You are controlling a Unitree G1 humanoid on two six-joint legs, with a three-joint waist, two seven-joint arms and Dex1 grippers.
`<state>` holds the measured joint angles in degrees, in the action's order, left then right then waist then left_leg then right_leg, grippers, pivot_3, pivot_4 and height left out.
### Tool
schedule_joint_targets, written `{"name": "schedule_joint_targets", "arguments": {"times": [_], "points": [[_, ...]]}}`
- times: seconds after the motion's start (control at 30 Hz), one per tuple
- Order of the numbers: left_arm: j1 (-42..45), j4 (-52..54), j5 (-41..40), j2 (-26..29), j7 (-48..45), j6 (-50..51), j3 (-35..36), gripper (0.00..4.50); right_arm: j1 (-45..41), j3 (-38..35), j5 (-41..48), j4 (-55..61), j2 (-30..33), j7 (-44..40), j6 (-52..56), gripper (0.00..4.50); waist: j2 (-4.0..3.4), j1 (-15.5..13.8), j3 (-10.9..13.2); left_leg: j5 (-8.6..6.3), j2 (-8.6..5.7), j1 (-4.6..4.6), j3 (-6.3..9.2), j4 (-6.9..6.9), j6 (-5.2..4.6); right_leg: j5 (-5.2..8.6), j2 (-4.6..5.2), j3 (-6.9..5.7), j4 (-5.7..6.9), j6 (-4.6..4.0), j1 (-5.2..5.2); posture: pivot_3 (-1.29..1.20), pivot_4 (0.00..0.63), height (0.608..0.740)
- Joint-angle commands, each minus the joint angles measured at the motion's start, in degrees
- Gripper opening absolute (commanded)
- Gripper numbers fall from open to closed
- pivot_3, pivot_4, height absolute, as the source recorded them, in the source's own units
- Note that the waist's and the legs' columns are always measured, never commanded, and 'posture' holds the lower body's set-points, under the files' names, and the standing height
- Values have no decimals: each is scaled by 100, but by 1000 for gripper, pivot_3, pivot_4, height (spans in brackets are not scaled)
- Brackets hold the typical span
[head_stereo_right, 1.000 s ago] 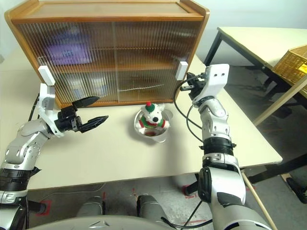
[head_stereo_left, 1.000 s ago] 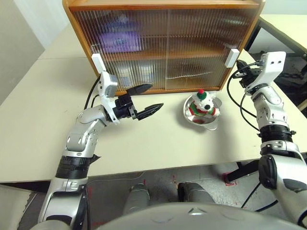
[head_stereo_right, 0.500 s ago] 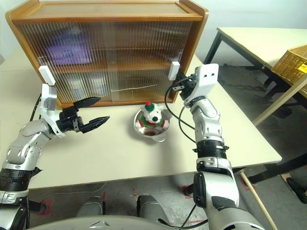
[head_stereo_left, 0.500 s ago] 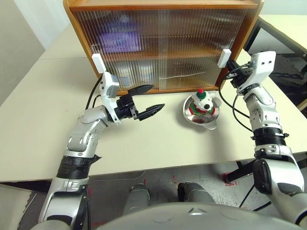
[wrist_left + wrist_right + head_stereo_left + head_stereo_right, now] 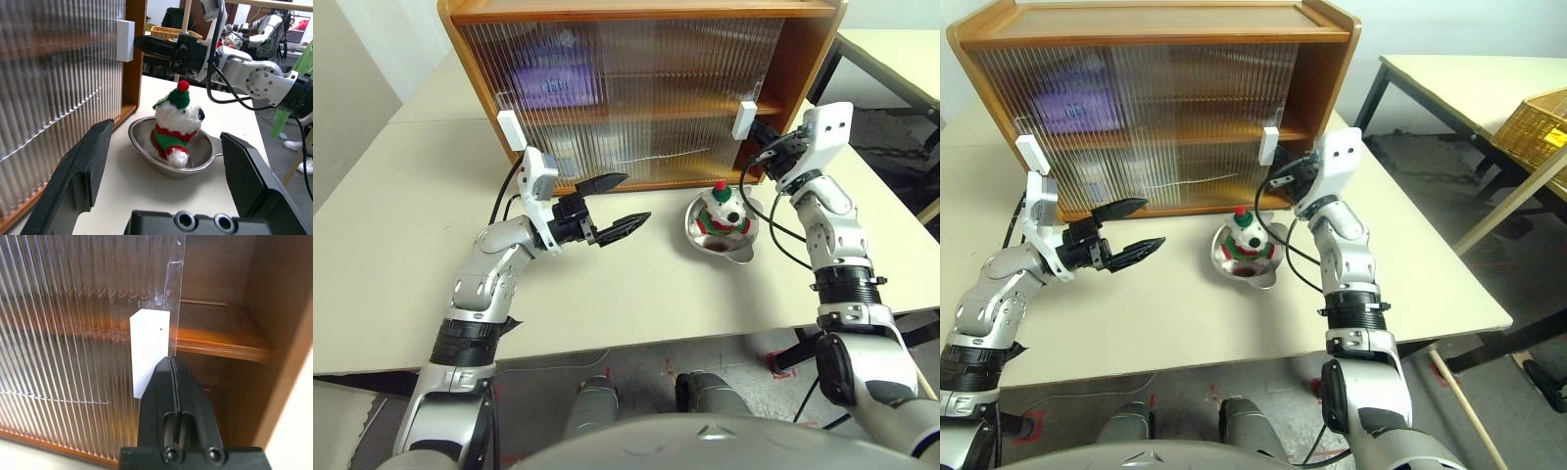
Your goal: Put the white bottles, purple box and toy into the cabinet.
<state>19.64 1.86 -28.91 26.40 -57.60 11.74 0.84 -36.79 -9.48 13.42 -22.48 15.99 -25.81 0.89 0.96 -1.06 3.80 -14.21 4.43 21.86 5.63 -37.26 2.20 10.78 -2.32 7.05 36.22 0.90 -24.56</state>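
The toy (image 5: 724,210), a plush bear in a green hat and striped scarf, sits in a steel bowl (image 5: 740,248) on the table, just ahead of the left gripper (image 5: 612,204), whose jaws are spread wide and empty. It looks light, soft and squashable; a pinch across its round body should hold, while the slick bowl may slide. Beyond the bowl, the right gripper (image 5: 172,382), jaws pressed together, rests against the cabinet (image 5: 801,59) door's white handle (image 5: 149,351), the door partly open.
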Motion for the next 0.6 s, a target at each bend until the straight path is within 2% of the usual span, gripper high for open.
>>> {"name": "schedule_joint_targets", "arguments": {"times": [0.03,0.6], "points": [[-43,58,86,10,-7,-20,-68,4500,105,145,33,253,-95,-10,191,49,0,-1,0,0,0,0,0,0,0,0,0,0,0,0,0,65,71,740],[-93,77,120,-40,28,-39,-88,4500,101,487,73,789,-473,-52,702,49,0,-12,0,1,-1,0,4,0,-2,-4,-2,-3,1,-6,-2,74,74,740]]}}
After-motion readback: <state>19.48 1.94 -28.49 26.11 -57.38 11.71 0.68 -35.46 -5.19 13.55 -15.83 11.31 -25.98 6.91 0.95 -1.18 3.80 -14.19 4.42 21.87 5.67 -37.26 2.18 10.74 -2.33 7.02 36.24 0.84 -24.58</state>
